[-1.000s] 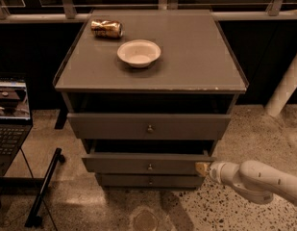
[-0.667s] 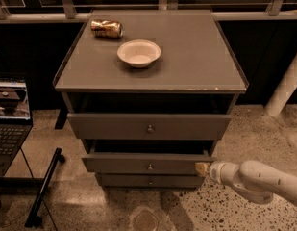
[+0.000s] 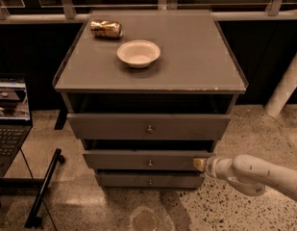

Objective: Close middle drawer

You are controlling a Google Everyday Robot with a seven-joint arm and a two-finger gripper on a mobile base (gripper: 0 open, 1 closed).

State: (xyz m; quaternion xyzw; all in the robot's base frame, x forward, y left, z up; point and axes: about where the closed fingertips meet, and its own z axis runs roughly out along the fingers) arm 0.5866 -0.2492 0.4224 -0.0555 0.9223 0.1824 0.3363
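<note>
The middle drawer (image 3: 143,160) is a low grey front with a small round knob (image 3: 150,163), pulled out a little from the grey cabinet (image 3: 153,83). The taller top drawer (image 3: 148,126) above it also stands out, and the lowest front (image 3: 149,180) stands out too. My gripper (image 3: 200,164) is at the end of the white arm (image 3: 253,173) that reaches in from the lower right. Its tip is against the right end of the middle drawer's front.
A white bowl (image 3: 138,53) and a tipped can (image 3: 106,28) lie on the cabinet top. An open laptop (image 3: 9,119) stands at the left, with a black stand leg (image 3: 44,186) on the speckled floor. A white post (image 3: 285,85) stands at the right.
</note>
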